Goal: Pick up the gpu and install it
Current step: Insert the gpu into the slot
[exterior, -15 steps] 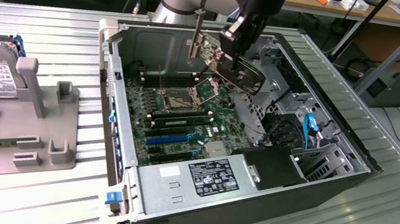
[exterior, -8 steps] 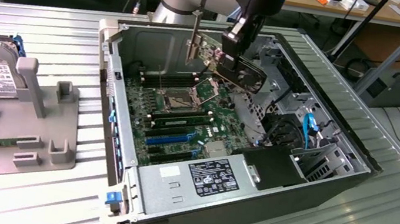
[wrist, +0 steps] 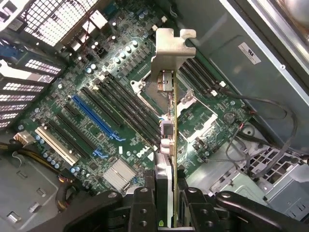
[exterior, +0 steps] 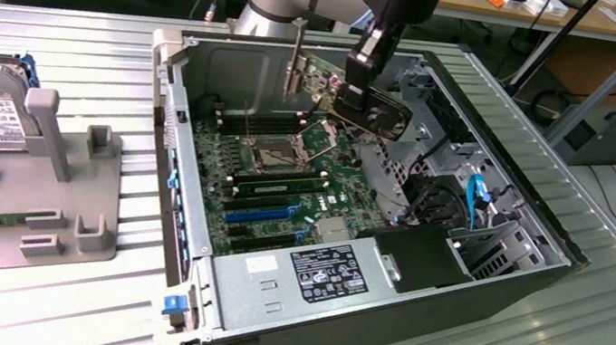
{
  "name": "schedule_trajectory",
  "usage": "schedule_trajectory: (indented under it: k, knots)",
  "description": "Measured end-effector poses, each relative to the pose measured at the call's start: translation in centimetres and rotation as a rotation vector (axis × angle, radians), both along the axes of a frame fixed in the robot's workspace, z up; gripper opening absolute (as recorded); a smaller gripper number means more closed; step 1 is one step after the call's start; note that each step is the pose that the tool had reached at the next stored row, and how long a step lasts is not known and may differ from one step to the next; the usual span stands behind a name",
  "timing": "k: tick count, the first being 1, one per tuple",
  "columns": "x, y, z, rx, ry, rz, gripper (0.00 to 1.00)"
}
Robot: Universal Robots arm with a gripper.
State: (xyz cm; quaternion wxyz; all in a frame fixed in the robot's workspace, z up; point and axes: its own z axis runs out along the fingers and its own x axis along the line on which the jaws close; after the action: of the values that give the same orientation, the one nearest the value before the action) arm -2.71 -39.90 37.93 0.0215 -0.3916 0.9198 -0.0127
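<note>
**Gpu lifted, not yet seated**

Pick-up is done: the tool is clamped on the gpu. The card hangs on edge inside the open pc case, above the board, w/ its silver bracket at the end toward the exterior view's left. In the wrist view the gpu sits roughly over the cpu socket area, apart from the blue slots. It's in no slot, so by the look of it the install is still to do. Approx. halfway.
</note>
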Motion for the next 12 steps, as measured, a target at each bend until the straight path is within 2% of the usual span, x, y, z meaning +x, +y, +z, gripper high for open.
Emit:
schedule_trajectory:
  k: [6,12]
  knots:
    - [0.00,0.00,-0.01,0.0001,0.0000,0.080,0.27]
    - [0.00,0.00,-0.01,0.0000,0.0000,0.139,0.27]
